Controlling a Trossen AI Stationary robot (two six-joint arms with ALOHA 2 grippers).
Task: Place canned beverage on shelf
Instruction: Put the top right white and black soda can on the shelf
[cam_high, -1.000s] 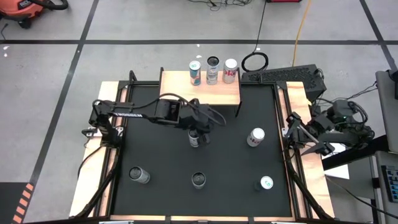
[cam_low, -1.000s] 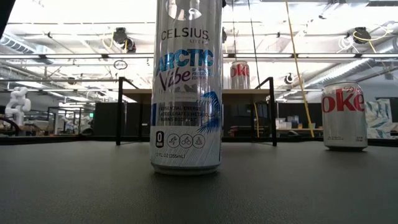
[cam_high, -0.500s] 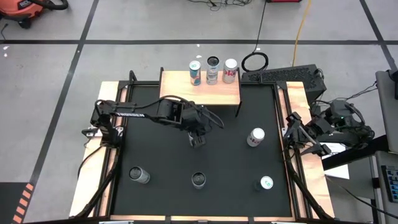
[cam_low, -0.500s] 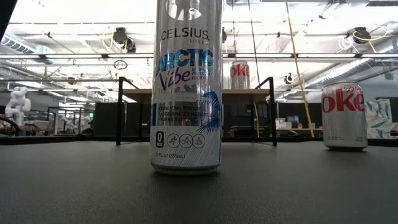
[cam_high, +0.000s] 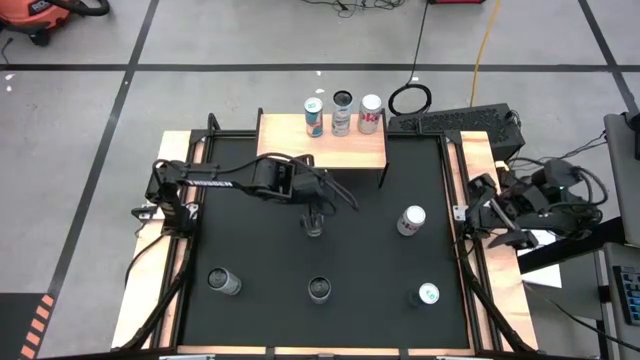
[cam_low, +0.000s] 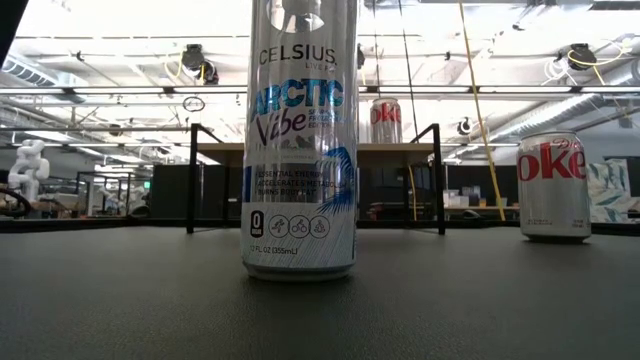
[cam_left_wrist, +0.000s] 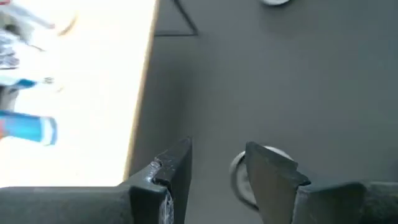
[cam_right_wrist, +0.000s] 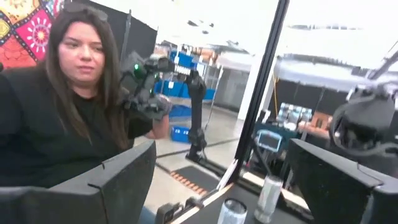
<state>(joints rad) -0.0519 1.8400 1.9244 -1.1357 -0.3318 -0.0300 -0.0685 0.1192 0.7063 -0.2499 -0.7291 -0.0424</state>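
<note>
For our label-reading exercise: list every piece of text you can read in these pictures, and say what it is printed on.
"CELSIUS" – tall can, low view
"ARCTIC Vibe" – same can
"12 FL OZ (355mL)" – same can, base
"oke" – silver can, at right
"oke" – can on the shelf
The tall can's finer print is too small to read; can tops in the high view too.

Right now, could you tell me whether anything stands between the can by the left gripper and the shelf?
Nothing visible does: the mat between the can and the shelf is bare. Three cans line the shelf's far edge, leaving its near side free.
</note>
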